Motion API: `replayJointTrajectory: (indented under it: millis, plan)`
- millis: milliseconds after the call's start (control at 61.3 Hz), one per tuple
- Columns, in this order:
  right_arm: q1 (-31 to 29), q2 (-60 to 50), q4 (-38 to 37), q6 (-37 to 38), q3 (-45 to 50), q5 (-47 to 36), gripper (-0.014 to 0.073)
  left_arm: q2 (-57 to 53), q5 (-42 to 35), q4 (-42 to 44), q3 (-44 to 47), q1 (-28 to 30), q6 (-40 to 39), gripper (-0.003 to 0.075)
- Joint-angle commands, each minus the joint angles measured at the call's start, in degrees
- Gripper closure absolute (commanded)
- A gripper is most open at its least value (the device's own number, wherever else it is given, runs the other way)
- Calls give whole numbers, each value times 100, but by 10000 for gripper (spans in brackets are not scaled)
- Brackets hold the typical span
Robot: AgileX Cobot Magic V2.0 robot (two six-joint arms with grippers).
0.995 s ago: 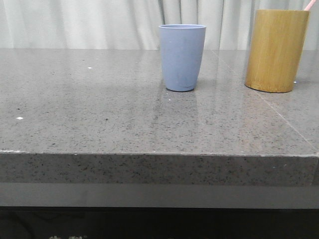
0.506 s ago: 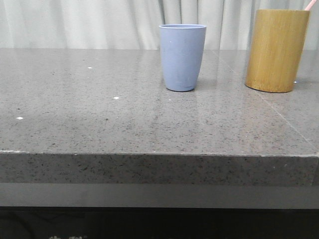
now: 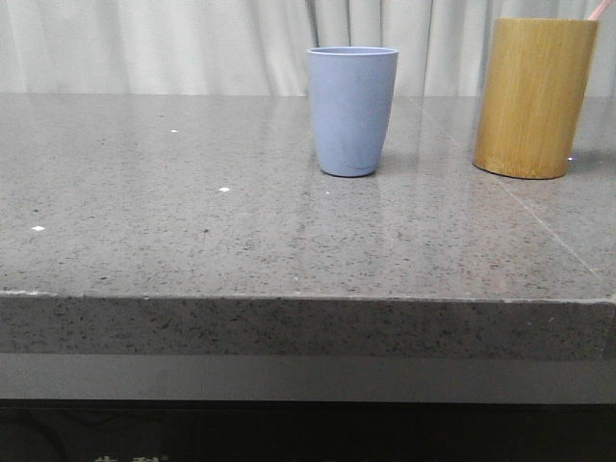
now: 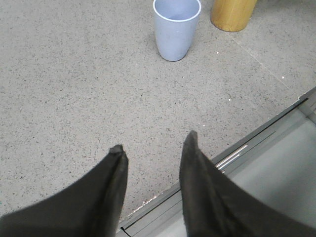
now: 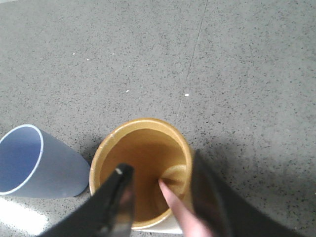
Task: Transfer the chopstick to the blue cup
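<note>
You are at the pick-up: your right pincer [image 5: 160, 197] hangs wide around the thin pale pink chopstick [image 5: 173, 203] standing in the tall tan bamboo cylinder [image 5: 140, 170], so next pinch it, lift clear, and carry it to the empty matte pale blue tumbler [image 5: 34, 163] beside it.

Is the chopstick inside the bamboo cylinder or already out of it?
Inside. The chopstick leans in the bamboo cylinder, its lower end on the bottom, between the open right gripper fingers.

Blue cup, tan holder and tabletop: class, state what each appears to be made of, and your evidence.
Blue cup: probably matte plastic or a fibre composite; even colour, no shine. Tan holder: looks like bamboo; faint vertical grain, satin finish. Tabletop: polished speckled stone or quartz; it faintly reflects the cups.
</note>
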Motion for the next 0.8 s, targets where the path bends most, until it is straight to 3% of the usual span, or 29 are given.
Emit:
replayJointTrajectory:
  millis: [0, 212, 783]
  plan:
    - [2, -215, 108, -84, -226, -171, 452, -33, -418, -90, -120, 14, -40, 460]
    - [2, -215, 15, -84, -226, -100, 662, -33, -418, -90, -120, 14, -40, 460]
    - [2, -1174, -886, -16, -1737, 885, 659, -33, -393, -90, -120, 14, -40, 460]
